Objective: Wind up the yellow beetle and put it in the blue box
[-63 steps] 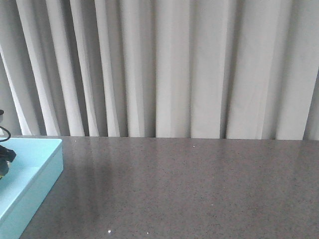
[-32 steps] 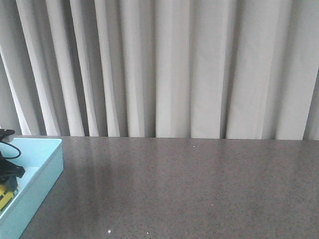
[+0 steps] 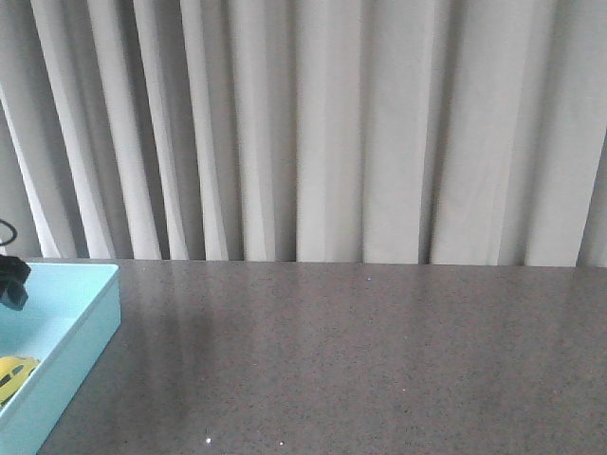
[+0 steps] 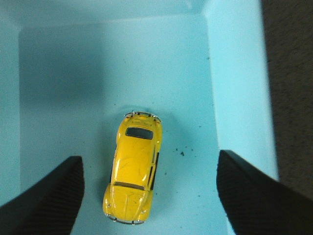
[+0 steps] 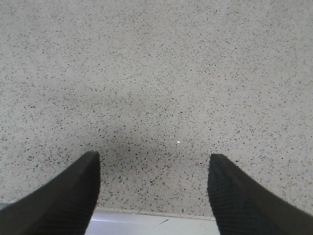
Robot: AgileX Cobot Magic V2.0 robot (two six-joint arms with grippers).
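The yellow beetle (image 4: 133,169) lies on the floor of the blue box (image 4: 58,73), roof up, free of any grip. In the front view only its yellow edge (image 3: 13,372) shows at the far left, inside the box (image 3: 81,332). My left gripper (image 4: 149,196) is open and hangs above the car, one finger on each side, not touching it; in the front view a dark bit of it (image 3: 11,277) shows at the left edge. My right gripper (image 5: 154,193) is open and empty over bare speckled tabletop.
The grey speckled table (image 3: 360,351) stretches right of the box. A pale curtain (image 3: 332,123) hangs behind the table's far edge. The table's near edge (image 5: 151,218) shows between my right fingers. The box wall (image 4: 239,98) runs beside the car.
My left gripper let go of the beetle and rose; the car now rests lower in the box, and the dark gripper sits higher at the front view's left edge.
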